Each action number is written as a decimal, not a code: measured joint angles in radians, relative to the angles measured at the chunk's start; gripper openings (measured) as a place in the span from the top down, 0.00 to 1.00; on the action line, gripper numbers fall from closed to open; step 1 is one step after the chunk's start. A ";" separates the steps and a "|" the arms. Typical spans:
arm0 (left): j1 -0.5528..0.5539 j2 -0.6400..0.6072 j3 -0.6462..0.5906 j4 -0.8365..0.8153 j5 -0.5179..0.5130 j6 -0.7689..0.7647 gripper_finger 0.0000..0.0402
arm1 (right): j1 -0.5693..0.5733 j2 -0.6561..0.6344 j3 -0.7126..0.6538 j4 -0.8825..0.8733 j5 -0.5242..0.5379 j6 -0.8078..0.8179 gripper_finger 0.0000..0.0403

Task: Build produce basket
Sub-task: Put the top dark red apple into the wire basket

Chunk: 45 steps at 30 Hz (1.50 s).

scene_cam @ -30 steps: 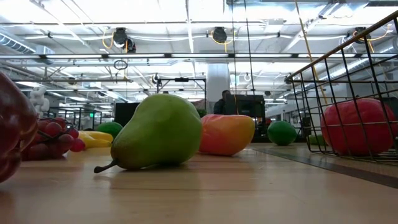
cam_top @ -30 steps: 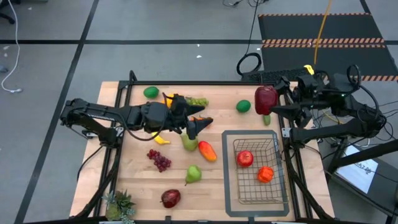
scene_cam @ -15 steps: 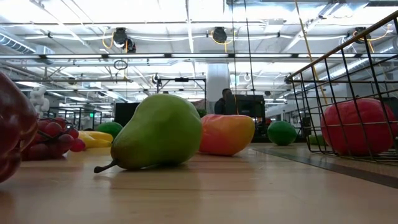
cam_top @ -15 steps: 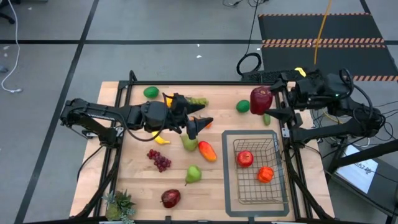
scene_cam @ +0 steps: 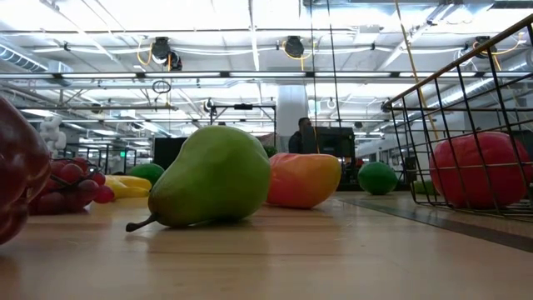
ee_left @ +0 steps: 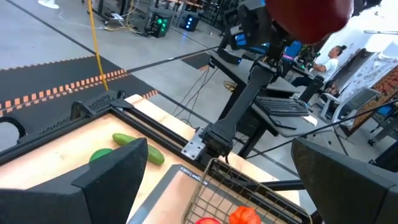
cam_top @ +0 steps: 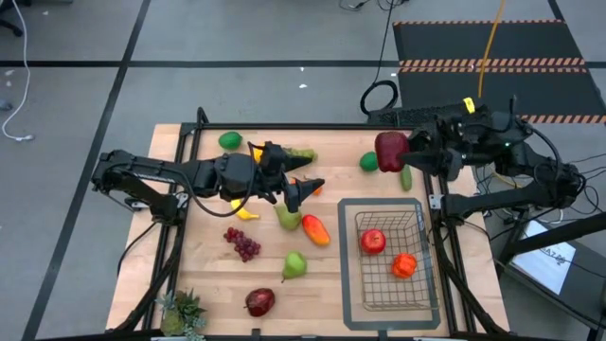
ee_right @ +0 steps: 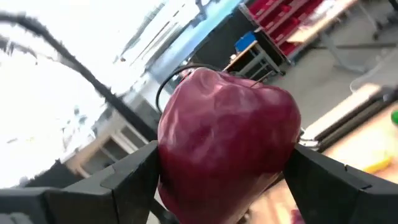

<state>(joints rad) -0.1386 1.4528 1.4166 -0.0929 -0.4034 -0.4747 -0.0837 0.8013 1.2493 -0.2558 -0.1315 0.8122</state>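
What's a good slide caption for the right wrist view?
Right gripper holds a dark red bell pepper between its fingers, raised in the air.

Floor [cam_top: 237, 47]: grey, with dark seam lines. Black mat [cam_top: 492, 43] with orange-striped edges, beyond the tabletop [cam_top: 208, 275]. Yellow cable [cam_top: 488, 43] across the mat. Ceiling [scene_cam: 250, 33]: white beams, bright lights, hanging fixtures.

dark red fruit [scene_cam: 17, 171] cut off (low view), rt gripper unseen there.

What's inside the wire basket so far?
The basket holds a red apple and an orange fruit. Nothing else shows through the mesh.
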 joint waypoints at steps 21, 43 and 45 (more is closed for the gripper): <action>0.006 0.000 0.000 -0.011 0.004 0.054 0.01 | 0.000 0.005 0.000 0.001 0.105 0.512 0.25; -0.019 0.000 0.000 -0.011 0.002 -0.011 0.01 | 0.001 0.005 0.000 0.001 0.072 0.276 0.25; -0.019 0.000 -0.001 -0.011 0.002 -0.009 0.01 | 0.001 0.005 0.000 0.001 0.070 0.235 0.25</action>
<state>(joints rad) -0.1577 1.4528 1.4158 -0.1036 -0.4016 -0.4841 -0.0830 0.8059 1.2495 -0.2548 -0.0612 1.0476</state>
